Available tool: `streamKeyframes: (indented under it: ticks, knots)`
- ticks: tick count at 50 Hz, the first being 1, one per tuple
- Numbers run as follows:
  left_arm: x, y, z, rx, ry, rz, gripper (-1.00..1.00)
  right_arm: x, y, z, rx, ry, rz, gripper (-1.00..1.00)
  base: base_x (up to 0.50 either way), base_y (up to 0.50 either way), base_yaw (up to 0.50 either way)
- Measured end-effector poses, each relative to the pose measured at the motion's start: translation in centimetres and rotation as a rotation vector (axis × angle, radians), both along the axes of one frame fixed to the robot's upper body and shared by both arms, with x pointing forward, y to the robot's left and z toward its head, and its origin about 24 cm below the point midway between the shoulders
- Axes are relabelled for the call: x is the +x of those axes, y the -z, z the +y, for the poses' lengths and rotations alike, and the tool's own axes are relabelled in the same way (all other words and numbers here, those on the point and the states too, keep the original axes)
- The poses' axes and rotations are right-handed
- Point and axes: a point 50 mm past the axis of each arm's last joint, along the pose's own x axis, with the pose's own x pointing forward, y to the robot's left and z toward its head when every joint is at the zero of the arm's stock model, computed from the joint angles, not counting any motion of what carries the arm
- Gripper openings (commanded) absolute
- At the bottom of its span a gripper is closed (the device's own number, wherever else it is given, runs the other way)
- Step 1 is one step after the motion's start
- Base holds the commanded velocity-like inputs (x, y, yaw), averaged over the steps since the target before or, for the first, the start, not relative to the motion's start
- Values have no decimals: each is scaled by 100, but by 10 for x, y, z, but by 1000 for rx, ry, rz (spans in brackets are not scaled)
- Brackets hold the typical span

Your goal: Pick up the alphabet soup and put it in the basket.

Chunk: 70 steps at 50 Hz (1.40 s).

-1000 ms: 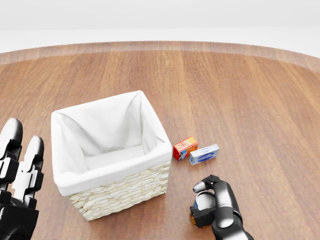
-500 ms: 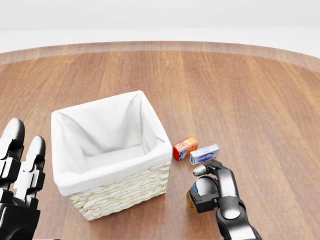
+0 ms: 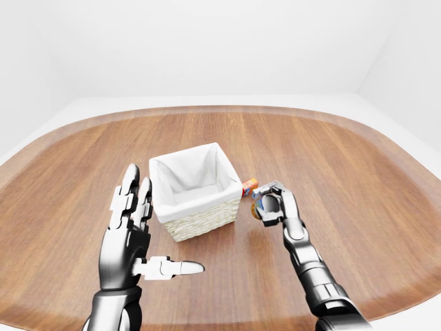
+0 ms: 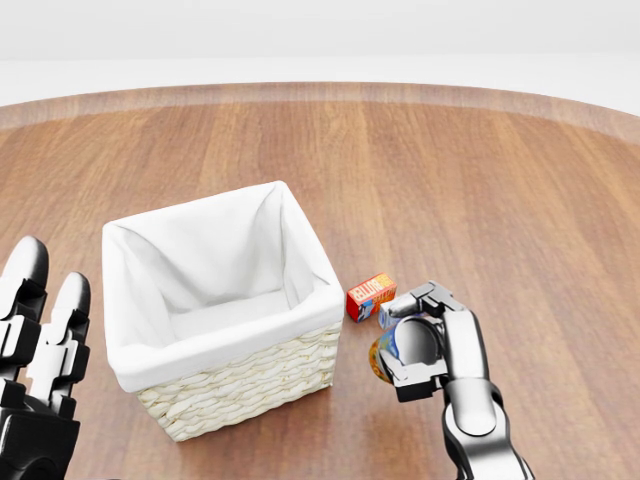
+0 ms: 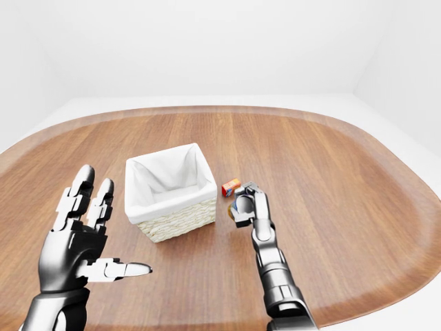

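Note:
The alphabet soup can [image 4: 381, 359] is in my right hand [image 4: 415, 346], whose fingers close round it. Only its orange and blue edge shows past the fingers. The hand holds it above the wooden table, just right of the basket. The basket [image 4: 240, 385] is wicker with a white cloth lining, open at the top, left of centre in the head view. My left hand [image 3: 131, 224] is open with fingers spread, raised to the left of the basket, and holds nothing.
A small red and orange box [image 4: 370, 296] lies on the round wooden table [image 4: 450, 180] by the basket's right corner. A white and blue box beside it is mostly hidden behind my right hand.
My right hand has risen with the can and moved up the head view toward the two small boxes, now covering the white and blue one. The left hand and basket have not moved.

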Motion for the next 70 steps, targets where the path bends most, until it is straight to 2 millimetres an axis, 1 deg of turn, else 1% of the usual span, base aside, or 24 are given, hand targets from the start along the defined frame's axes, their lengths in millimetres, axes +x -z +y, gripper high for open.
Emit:
streamKeyframes:
  ticks: [11,30,44,52,70]
  knots:
    - [-1,-1,0,0,0,-4,100,-4,-23,1,12,-14,-99,-100,0,0,0]
    - [-1,-2,1,-2,0,-7,100,-16,-57,0,42,-8,-185,-100,0,0,0]
    - [-3,-4,2,-4,-2,-17,100,-26,-96,3,55,-37,-360,-100,0,0,0]
    - [-7,-7,4,-7,-3,-26,100,-35,-121,7,45,-59,-470,-100,0,0,0]
    - [-10,-9,5,-9,-3,-31,100,-59,-178,24,-12,-141,-724,-100,0,0,0]
